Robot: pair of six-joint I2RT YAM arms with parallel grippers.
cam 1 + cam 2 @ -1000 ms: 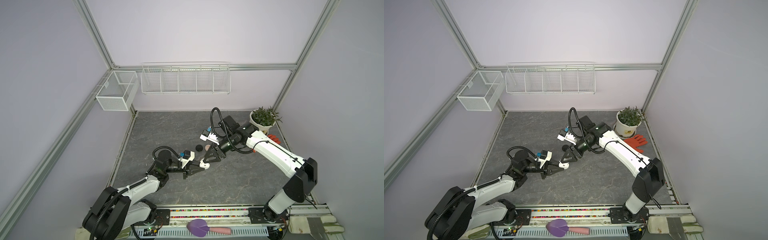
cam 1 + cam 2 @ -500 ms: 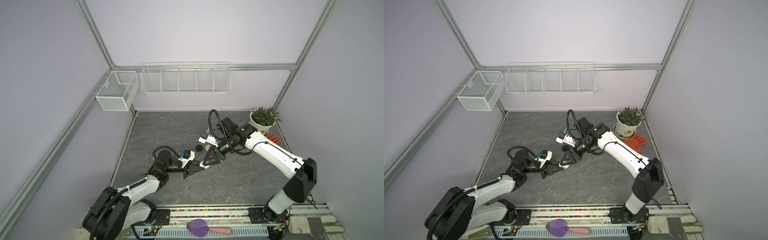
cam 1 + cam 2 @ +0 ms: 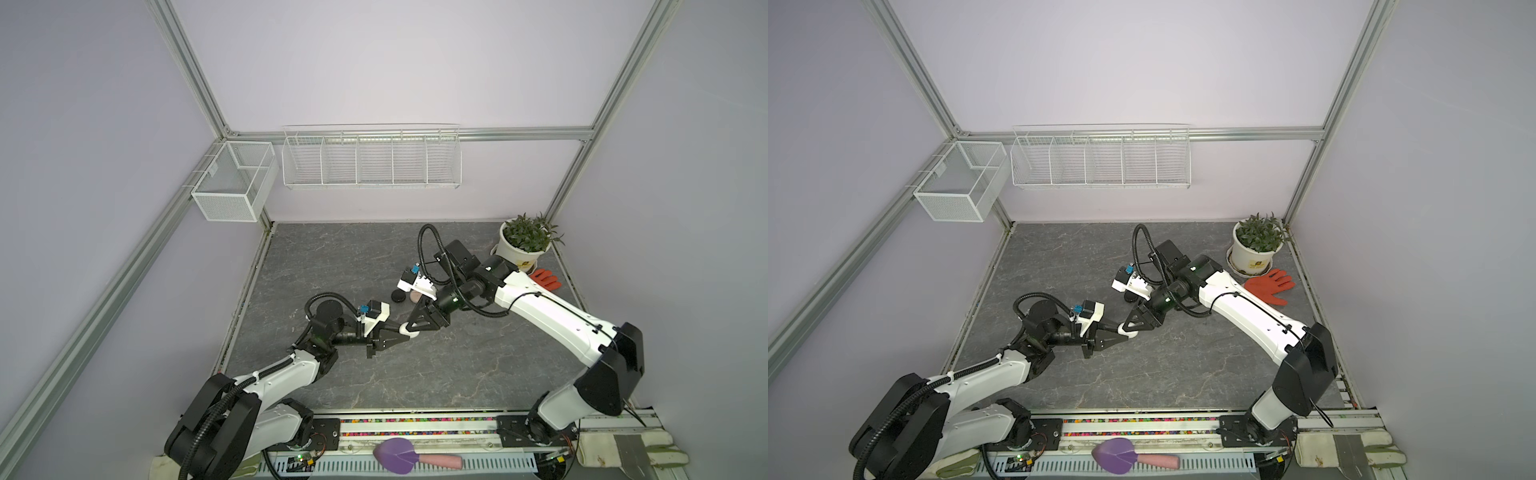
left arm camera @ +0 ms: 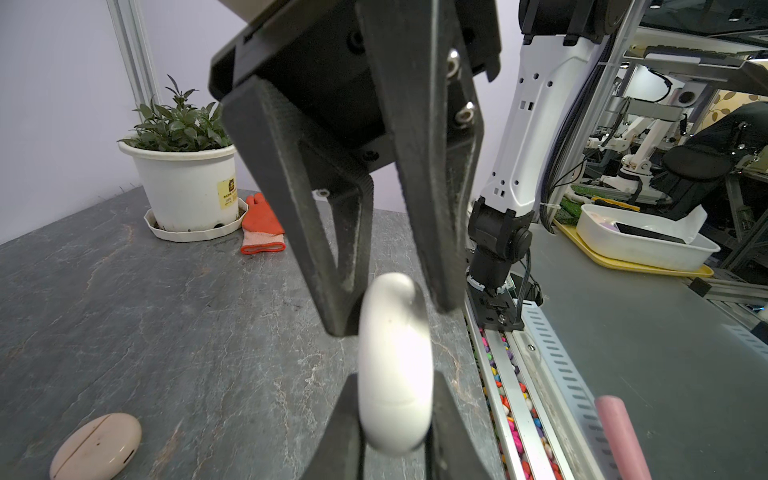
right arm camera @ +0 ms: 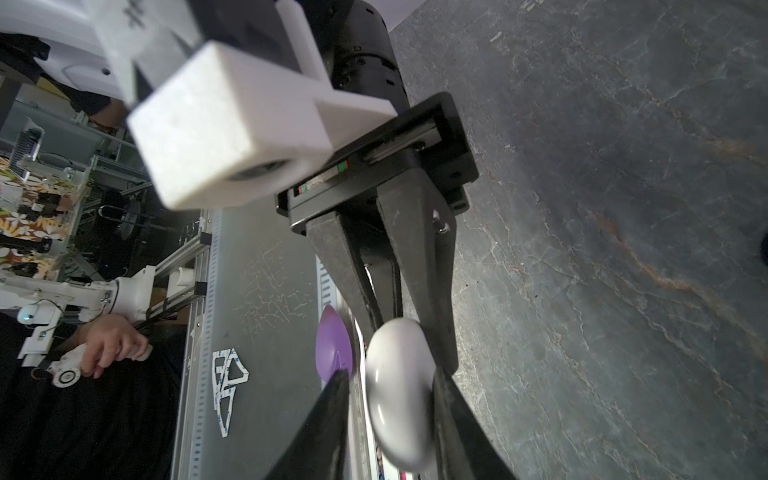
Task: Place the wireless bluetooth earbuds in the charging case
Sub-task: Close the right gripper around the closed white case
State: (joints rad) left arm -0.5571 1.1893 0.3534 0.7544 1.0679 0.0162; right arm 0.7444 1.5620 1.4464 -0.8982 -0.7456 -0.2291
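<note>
We see no earbuds, so we cannot tell whether any are seated, and we judge the work mostly ahead. The left gripper (image 4: 395, 399) is clamped on the white case (image 4: 390, 332), held mid-table. The right gripper (image 5: 390, 382) straddles its other end with jaws apart. We count three cases: the white case, the pink case (image 4: 96, 446) lying shut and the black case (image 3: 399, 296) beside it, both farther back.
</note>
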